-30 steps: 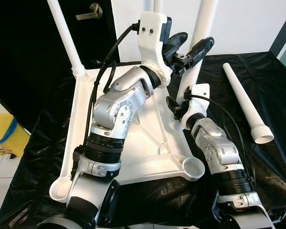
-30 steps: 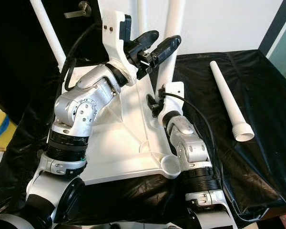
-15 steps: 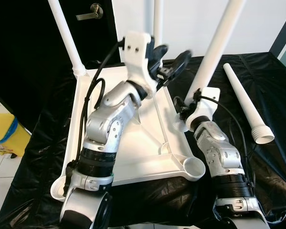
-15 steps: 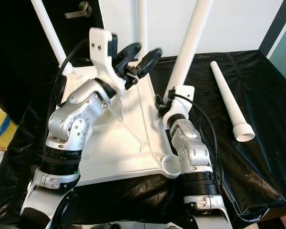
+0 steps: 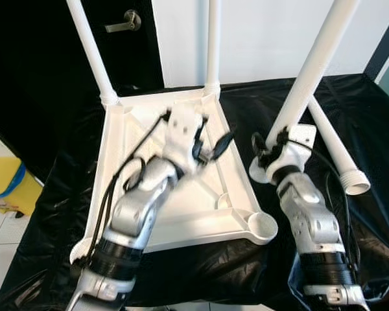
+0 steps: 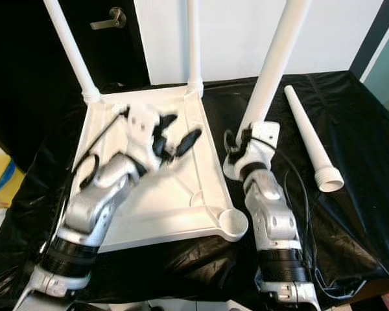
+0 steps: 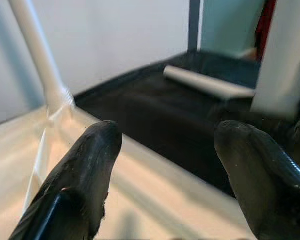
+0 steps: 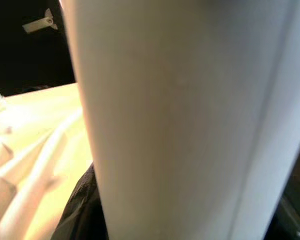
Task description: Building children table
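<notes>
Left wrist view gives you the clearest read on the left tool [image 7: 165, 150]: its two black fingers [image 7: 85, 165] stand wide apart with nothing between them, hovering over the underside of the upside-down white tabletop [image 5: 149, 214]. From the head cameras you see that same left tool [image 5: 211, 146] above the middle of the tabletop, blurred, touching nothing.

Your right tool [image 5: 272, 146] sits at the lower end of a white table leg [image 5: 311, 71], just beside the tabletop's right edge. In the right wrist view the leg [image 8: 180, 120] is pressed right up against the camera, with a dark finger [image 8: 82, 210] showing beside it; the tool is closed around the leg. The leg's long axis runs steeply upward and leans to the robot's right, its lower end down by the tool and its upper end out of the picture.

The tabletop lies flat on a table covered with black plastic sheet [image 5: 246, 272]. Two legs are already standing in its far corners: one at the far left [image 5: 91, 55], tilted slightly, and one at the far right [image 5: 212, 45], upright. The near-right corner socket [image 5: 262, 225] is open. A loose fourth leg [image 6: 311, 142] lies on the sheet to the right, its flared end toward you and its narrow end pointing away.
</notes>
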Robot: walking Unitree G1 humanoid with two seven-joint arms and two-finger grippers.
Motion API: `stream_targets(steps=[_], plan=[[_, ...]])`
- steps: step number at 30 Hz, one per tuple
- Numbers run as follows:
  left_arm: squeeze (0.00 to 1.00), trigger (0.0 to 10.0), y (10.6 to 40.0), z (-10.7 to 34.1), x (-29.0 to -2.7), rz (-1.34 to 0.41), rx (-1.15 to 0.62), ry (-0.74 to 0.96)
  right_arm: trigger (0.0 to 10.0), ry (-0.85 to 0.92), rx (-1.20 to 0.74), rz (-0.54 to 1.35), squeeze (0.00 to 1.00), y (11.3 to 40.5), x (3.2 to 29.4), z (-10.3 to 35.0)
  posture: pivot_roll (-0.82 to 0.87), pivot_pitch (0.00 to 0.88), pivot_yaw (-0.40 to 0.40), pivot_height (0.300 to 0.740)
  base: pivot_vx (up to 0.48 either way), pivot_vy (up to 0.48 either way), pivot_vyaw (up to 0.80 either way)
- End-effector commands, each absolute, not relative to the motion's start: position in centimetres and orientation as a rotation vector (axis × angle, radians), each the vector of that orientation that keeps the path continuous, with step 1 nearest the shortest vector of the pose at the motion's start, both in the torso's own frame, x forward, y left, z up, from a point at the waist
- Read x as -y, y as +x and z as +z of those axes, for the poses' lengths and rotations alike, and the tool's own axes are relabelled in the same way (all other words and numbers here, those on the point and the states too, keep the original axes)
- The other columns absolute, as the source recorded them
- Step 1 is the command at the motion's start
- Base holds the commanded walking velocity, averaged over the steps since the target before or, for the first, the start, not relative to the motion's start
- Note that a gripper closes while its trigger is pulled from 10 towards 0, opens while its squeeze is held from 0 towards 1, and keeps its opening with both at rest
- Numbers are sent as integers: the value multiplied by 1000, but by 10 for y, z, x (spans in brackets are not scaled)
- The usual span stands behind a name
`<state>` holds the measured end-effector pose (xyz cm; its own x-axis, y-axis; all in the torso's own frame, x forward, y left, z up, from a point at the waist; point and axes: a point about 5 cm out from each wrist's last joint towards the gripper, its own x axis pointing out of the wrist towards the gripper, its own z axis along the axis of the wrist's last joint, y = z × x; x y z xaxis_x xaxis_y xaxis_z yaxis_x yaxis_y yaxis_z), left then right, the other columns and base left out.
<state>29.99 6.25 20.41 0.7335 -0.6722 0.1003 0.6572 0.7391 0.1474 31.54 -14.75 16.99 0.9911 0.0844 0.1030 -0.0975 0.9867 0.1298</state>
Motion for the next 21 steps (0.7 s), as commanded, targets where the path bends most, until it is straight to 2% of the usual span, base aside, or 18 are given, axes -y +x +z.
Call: stream_targets(steps=[1,8,9,10,21], plan=[[0,10000,293,196,-59,-780,142,135,10000,126,124,115,0,311,145,172,-59,1,20,740,0,0,0],[0,10000,279,174,-57,-854,90,230,10000,111,129,104,0,309,149,171,-62,4,22,740,0,0,0],[0,10000,273,158,-60,-894,52,348,10000,99,139,91,0,310,153,173,-61,9,21,740,0,0,0],[0,10000,270,152,-62,-910,38,394,10000,96,142,87,0,309,155,174,-62,13,19,740,0,0,0],[0,10000,264,126,-80,-976,-42,614,10000,65,155,68,0,308,166,177,-71,30,18,740,0,0,0]])
